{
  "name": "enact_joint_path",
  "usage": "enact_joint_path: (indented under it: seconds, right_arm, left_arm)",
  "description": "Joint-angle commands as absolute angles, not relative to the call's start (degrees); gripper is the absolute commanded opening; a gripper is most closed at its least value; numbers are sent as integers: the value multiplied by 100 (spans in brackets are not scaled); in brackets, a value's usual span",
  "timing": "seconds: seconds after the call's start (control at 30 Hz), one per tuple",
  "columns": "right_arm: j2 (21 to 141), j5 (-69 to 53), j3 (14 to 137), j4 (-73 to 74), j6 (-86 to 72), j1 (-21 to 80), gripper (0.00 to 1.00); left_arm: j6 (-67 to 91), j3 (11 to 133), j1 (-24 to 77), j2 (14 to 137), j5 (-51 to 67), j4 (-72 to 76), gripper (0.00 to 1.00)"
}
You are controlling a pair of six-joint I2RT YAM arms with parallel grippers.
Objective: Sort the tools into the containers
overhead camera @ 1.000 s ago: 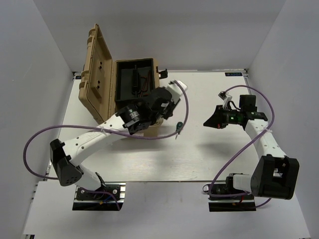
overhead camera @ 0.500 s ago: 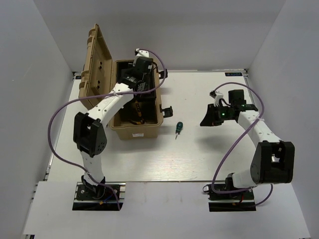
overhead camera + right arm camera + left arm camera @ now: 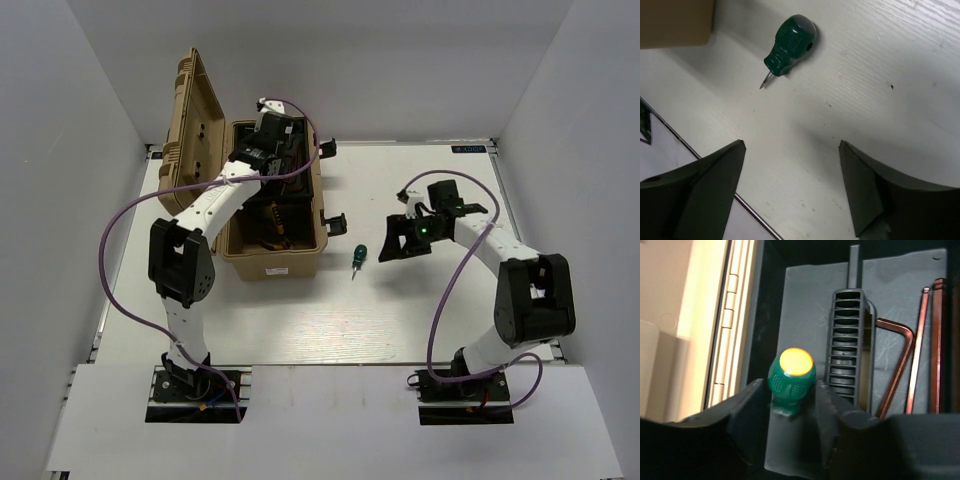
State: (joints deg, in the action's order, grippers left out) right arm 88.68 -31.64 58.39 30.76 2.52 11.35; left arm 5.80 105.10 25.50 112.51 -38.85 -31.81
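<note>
Between the right tool's [image 3: 791,150] fingers, spread wide and holding nothing, only bare desk [image 3: 880,75] shows. The loose screwdriver [image 3: 790,44] lies flat just beyond, at twelve o'clock in the wrist view. Its fat green handle points toward one o'clock and its short tip toward seven.

I judge it light and rigid. The rounded handle could roll under a nudge from one side, but the textured patch should give the pads a fair grip. The place to take hold is across the thick middle of the handle, with the fingers square to its length, not on the thin tip.

At nine o'clock of it from above stands the tan toolbox [image 3: 270,265], lid up. Over the box's dark tray the left tool [image 3: 790,386] is opening around the handle of a second screwdriver [image 3: 791,371], yellow cap toward the camera. Whether the tip touches the tray is hidden. At least three dark-red hex keys [image 3: 900,365] lie in the tray at three o'clock of it, past a black ribbed part [image 3: 847,340].
</note>
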Motion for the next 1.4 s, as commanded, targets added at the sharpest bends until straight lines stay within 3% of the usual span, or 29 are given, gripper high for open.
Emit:
enact_joint_path:
  seconds: [0.0, 0.03, 0.2, 0.37, 0.63, 0.87, 1.07, 1.23, 1.37]
  right_arm:
    - [9139, -3103, 6196, 2655, 70, 1414, 84]
    - [9193, -3050, 6222, 2593, 44, 1450, 84]
    - [9535, -2656, 6310, 2206, -534, 1670, 84]
    - [9817, -2190, 6451, 1882, -992, 1977, 81]
    - [10186, -1224, 6520, 1414, -1819, 2540, 73]
    - [10713, -642, 6952, 1713, -2004, 2909, 73]
    - [10846, -273, 6987, 1854, -2021, 3094, 60]
    - [10662, -167, 6759, 1986, -1951, 3120, 57]
    - [10512, -97, 6680, 2100, -1863, 3094, 42]
  left_arm:
    - [589, 10696, 2558, 10890, -3744, -3181, 58]
    - [589, 10696, 2558, 10829, -3692, -3182, 63]
    - [589, 10582, 2558, 10399, -3569, -3182, 74]
    - [877, 10065, 2619, 9652, -3052, -3121, 74]
    - [739, 6421, 2795, 6849, -494, -750, 76]
    - [422, 5222, 2848, 5529, 114, -422, 77]
    - [299, 4825, 2848, 5107, 62, -281, 77]
    - [299, 4720, 2848, 4922, -9, -281, 79]
    - [299, 4667, 2848, 4922, -9, -281, 79]
